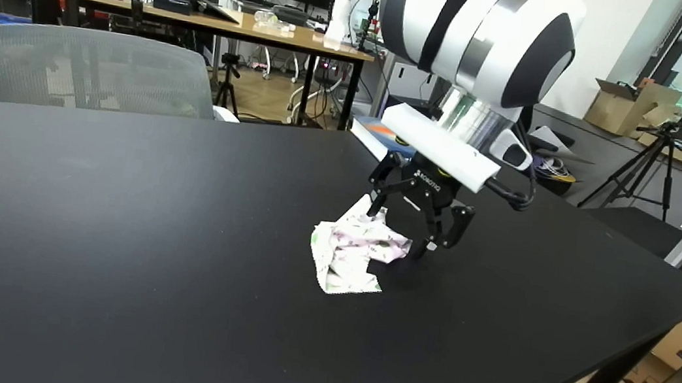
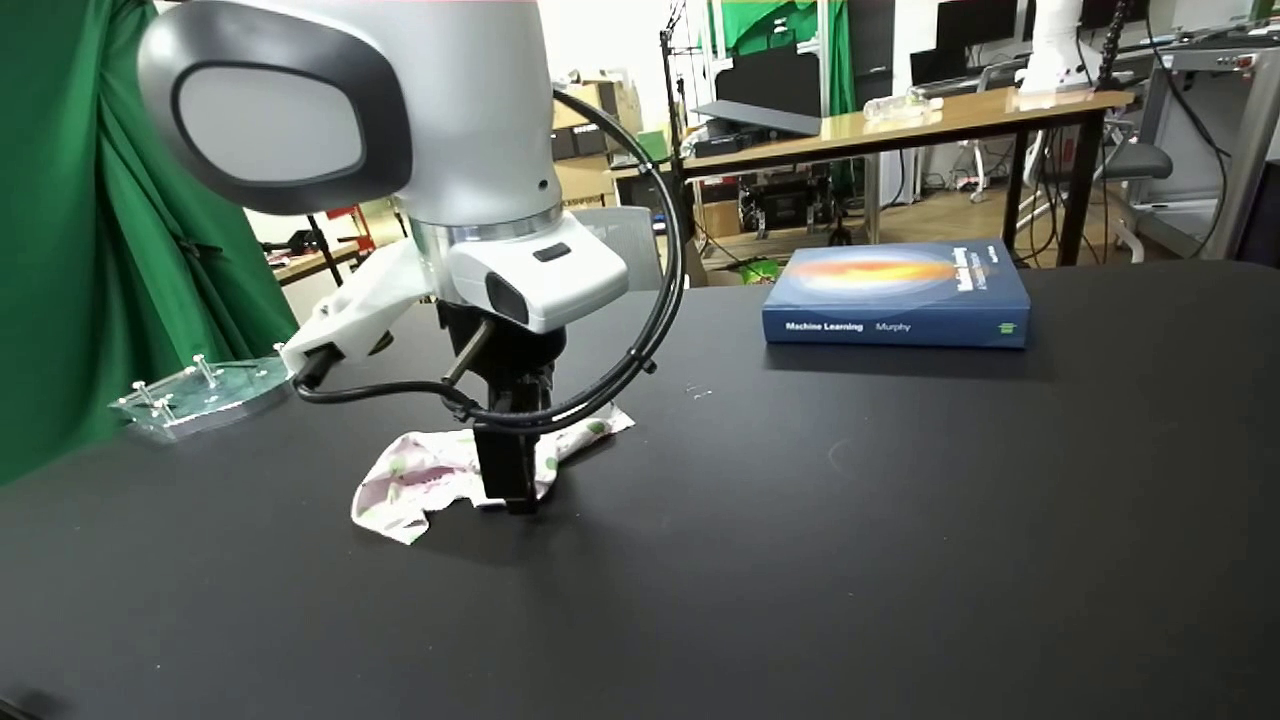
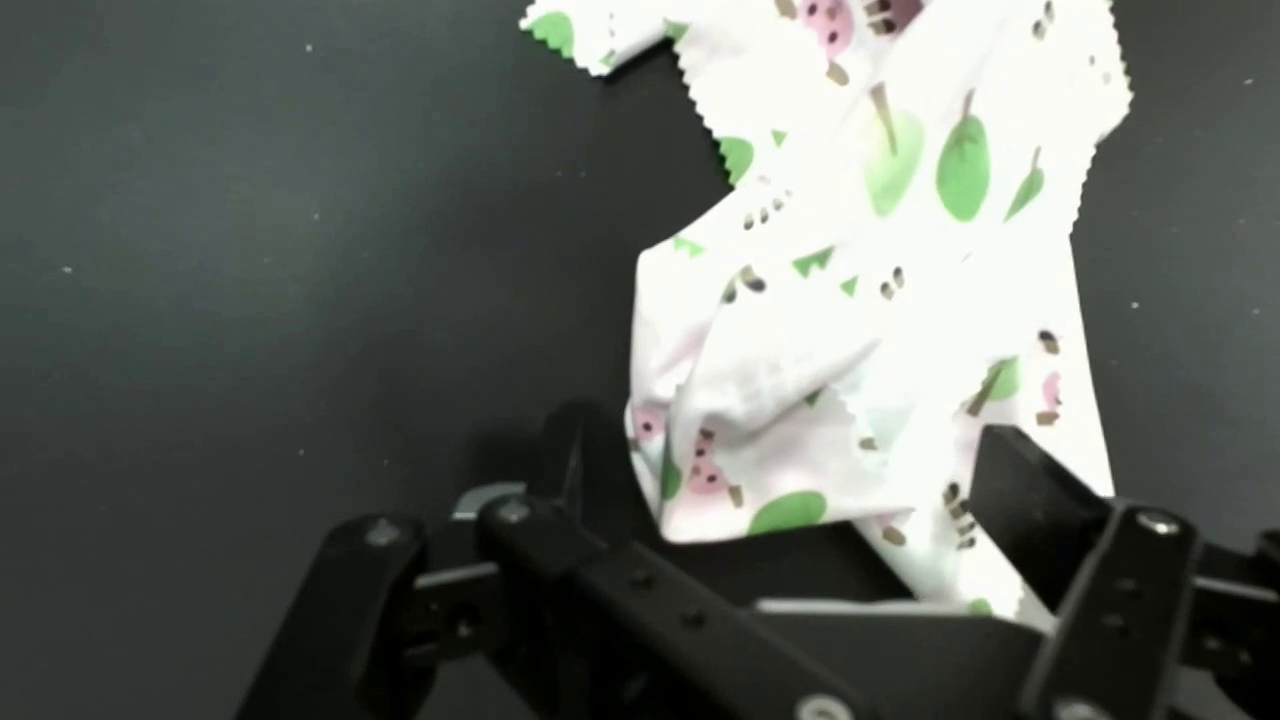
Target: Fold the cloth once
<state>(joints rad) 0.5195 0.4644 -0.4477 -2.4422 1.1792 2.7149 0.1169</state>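
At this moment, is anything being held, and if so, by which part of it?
Nothing is held: the end effector stands open, its fingers wide apart, and the cloth lies rumpled on the black table, not clamped between them.

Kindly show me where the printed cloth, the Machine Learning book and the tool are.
Printed cloth (image 3: 890,315), in the wrist view: on the middle of its visible fabric.
Machine Learning book (image 2: 893,288), in an exterior view: on its front cover.
Tool (image 1: 397,232), in an exterior view: midway between its fingertips.
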